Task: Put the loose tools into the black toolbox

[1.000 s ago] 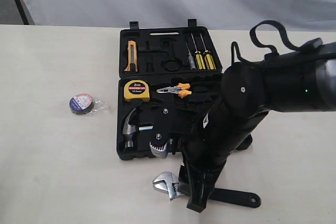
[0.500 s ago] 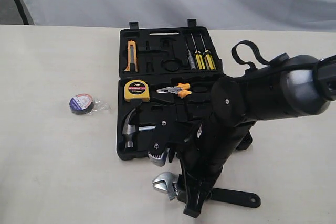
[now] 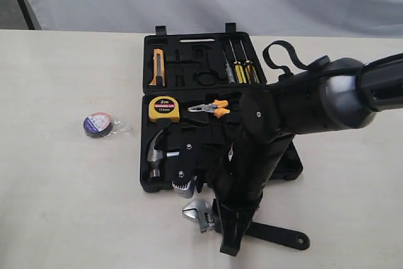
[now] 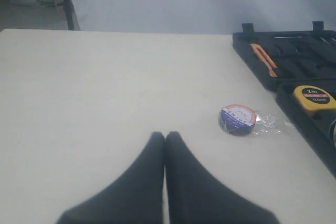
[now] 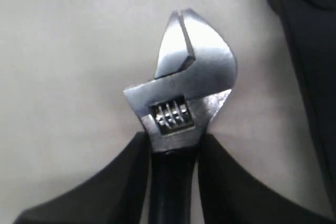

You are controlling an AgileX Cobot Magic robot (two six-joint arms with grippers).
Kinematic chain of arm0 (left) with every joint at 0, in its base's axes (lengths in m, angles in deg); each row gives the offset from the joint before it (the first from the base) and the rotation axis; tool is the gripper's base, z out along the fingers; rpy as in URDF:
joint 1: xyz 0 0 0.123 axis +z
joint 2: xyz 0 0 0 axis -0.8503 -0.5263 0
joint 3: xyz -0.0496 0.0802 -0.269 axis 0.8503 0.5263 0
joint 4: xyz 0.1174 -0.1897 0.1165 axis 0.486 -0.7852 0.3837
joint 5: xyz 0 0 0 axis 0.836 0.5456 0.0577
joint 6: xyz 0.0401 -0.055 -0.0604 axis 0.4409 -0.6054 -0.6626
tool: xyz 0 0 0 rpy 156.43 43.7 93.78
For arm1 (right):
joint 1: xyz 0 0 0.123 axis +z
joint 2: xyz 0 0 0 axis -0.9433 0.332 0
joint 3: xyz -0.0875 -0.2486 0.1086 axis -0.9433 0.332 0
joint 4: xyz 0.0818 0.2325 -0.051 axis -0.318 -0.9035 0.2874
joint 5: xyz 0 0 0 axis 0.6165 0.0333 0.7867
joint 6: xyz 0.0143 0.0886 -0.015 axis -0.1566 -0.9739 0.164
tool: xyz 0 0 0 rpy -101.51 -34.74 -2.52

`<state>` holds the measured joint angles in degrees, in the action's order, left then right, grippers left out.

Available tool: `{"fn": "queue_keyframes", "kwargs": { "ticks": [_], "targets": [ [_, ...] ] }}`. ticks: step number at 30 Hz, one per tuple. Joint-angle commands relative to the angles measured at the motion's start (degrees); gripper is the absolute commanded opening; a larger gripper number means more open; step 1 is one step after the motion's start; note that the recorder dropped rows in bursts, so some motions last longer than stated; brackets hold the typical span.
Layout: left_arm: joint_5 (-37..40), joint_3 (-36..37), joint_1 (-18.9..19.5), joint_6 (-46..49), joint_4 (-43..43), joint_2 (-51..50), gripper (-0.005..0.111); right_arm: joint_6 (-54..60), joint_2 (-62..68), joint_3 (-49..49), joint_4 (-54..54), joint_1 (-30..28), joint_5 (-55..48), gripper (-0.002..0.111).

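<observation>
The black toolbox (image 3: 144, 49) lies open mid-table, and its edge shows in the left wrist view (image 4: 294, 61). The claw hammer (image 3: 156, 150) rests in a recess of the near half, its handle hidden under my right arm. The adjustable wrench (image 3: 196, 211) lies on the table just in front of the box. My right gripper (image 3: 218, 220) (image 5: 170, 137) is closing on the wrench (image 5: 184, 87) at its neck, below the steel head. The small tape roll (image 3: 97, 123) (image 4: 237, 119) sits on clear wrap, left of the box. My left gripper (image 4: 165, 135) is shut on nothing, short of the roll.
A yellow tape measure (image 3: 164, 109) and orange-handled pliers (image 3: 211, 108) sit in the near half of the box. An orange knife (image 3: 157, 67) and screwdrivers (image 3: 240, 67) fill the lid. My right arm leans across the box's right side. A pale backdrop stands behind the table.
My right arm has moved lower over the toolbox. The wrench head has shifted slightly toward the box. The tape roll and hammer have stayed put.
</observation>
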<state>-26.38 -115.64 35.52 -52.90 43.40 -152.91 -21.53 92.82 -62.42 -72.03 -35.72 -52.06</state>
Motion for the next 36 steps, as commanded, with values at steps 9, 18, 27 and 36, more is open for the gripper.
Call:
{"fn": "queue_keyframes", "kwargs": {
  "ticks": [9, 18, 27, 36],
  "targets": [
    [-1.0, 0.5, 0.2, -0.6, -0.8, 0.5, 0.001, -2.9, -4.6, -6.1, 3.0, 0.7, -6.9, 0.0],
    [-1.0, 0.5, 0.2, -0.6, -0.8, 0.5, 0.001, -7.5, -4.4, -0.5, 3.2, 5.0, -0.6, 0.06],
    [-1.0, 0.5, 0.2, -0.6, -0.8, 0.5, 0.001, -11.3, -0.4, 5.3, 4.9, 5.9, 8.0, 0.06],
    [-1.0, 0.5, 0.2, -0.6, -0.8, 0.5, 0.001, -13.2, 3.8, 5.3, 4.7, 6.0, 7.4, -0.001]
  ]
}}
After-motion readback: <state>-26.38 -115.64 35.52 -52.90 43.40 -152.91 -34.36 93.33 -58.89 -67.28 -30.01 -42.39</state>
